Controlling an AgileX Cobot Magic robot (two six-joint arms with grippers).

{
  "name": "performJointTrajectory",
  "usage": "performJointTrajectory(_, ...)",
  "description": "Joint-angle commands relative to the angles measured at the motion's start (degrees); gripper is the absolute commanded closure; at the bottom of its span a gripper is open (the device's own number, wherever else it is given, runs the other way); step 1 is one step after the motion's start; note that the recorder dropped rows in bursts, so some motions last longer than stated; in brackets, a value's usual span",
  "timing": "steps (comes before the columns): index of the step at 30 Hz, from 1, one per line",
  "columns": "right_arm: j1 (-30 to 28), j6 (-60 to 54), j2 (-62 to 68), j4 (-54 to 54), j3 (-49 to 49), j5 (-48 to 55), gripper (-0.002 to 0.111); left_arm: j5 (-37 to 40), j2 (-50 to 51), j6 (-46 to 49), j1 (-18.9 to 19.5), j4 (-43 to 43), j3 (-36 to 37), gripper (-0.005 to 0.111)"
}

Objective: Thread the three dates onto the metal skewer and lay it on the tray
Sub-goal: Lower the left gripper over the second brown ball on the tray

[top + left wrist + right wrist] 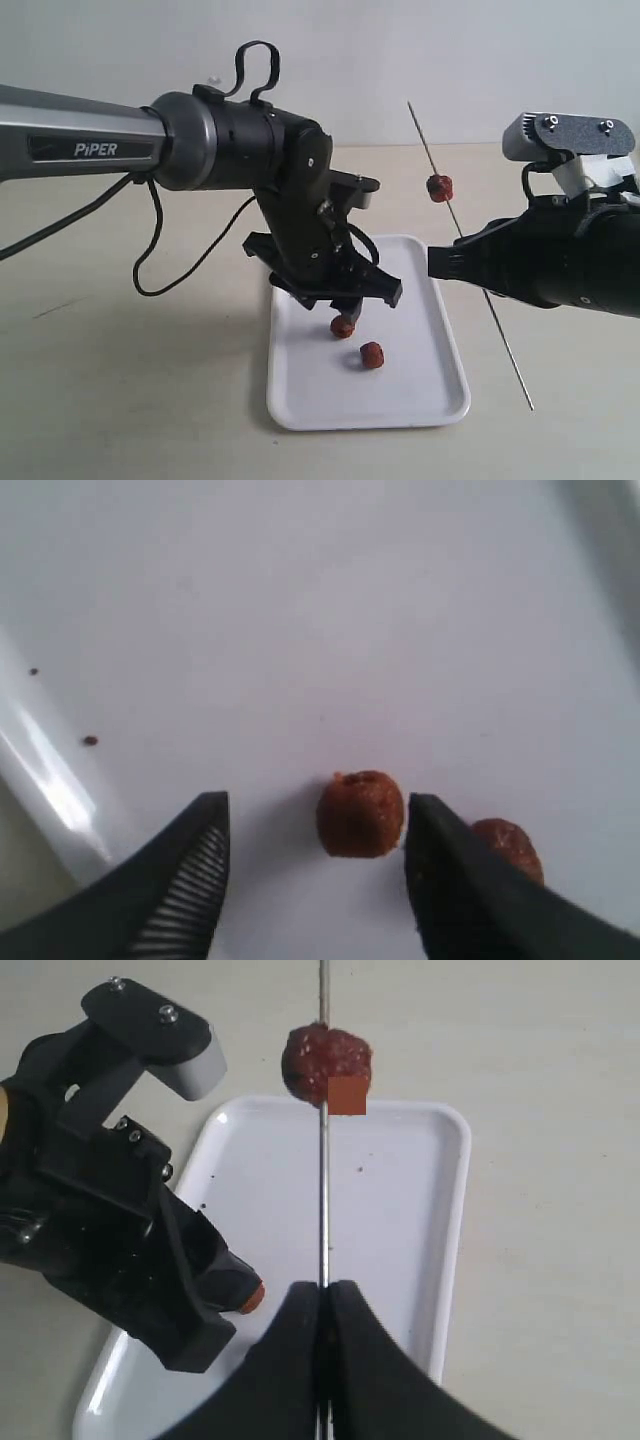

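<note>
exterior: step, by my read: pickup for second threading. left gripper low over tray, jaws spread, just above nearer loose date; other loose date just beside it. right gripper holds metal skewer tilted in air beside tray; threaded date on upper part.
left wrist: nearer loose date lies between spread jaws, off-centre, close to one; roundish, reddish-brown, wrinkled.
right wrist: jaws pressed together, pinching skewer. next move calls for gentle squeeze, lift, date's centre lined with skewer tip.

Left gripper jaws spread around one date, second date just beside one finger, tilted skewer and right gripper block tray right side, near end bare.
</note>
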Motion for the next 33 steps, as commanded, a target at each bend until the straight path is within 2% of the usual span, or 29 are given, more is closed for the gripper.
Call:
performJointTrajectory(1, 0.02, -0.50, -0.49, -0.12, 0.32, -0.09, 0.108, -2.05, -0.01, -2.10, -1.28, -0.06, -0.41, 0.054)
performJointTrajectory(33, 0.02, -0.92, -0.49, -0.12, 0.32, -0.09, 0.108, -2.59, 2.68, -4.64, -1.28, 1.67, -0.41, 0.054)
